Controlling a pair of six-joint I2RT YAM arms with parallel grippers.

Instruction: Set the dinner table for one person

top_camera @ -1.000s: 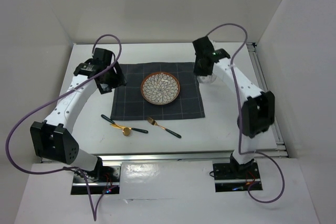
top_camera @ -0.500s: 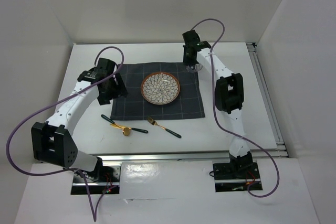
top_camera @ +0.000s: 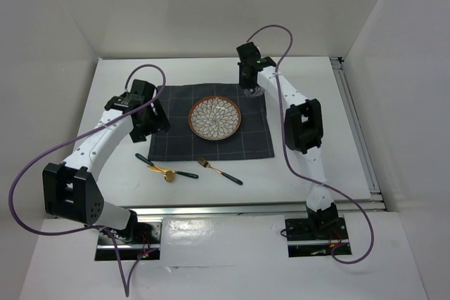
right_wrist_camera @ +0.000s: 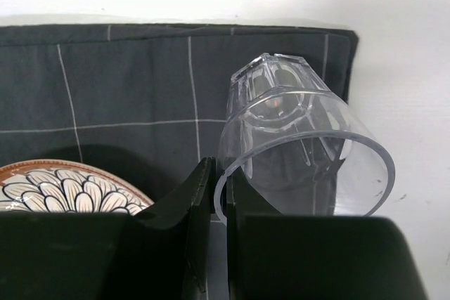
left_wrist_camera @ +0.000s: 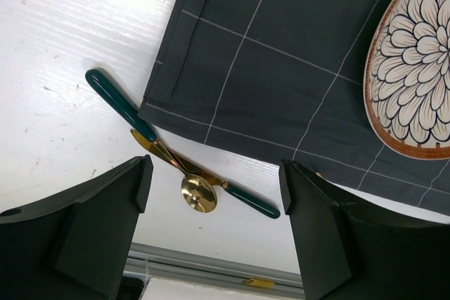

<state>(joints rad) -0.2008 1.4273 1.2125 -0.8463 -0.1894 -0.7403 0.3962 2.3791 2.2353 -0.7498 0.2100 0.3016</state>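
Note:
On the white dinner table [top_camera: 281, 173] lies a dark checked placemat [top_camera: 176, 142] with a flower-patterned plate [top_camera: 215, 118] at its middle. My right gripper [top_camera: 249, 83] is shut on the rim wall of a clear glass [right_wrist_camera: 295, 138], one finger inside and one outside. The glass is at the mat's back right corner [right_wrist_camera: 337, 47]; I cannot tell whether it touches the cloth. My left gripper [left_wrist_camera: 214, 173] is open and holds nothing, above the mat's front left corner. Below it a gold spoon [left_wrist_camera: 198, 193] and a green-handled knife [left_wrist_camera: 116, 96] lie crossed on the table.
A gold fork with a green handle [top_camera: 219, 171] lies on the table in front of the mat. A metal rail [top_camera: 246, 206] runs along the near edge and another along the right side [top_camera: 355, 124]. White walls close in the back and sides.
My right arm has swung left with the glass, from the table right of the mat to the mat's back right corner. The left gripper has shifted slightly nearer.

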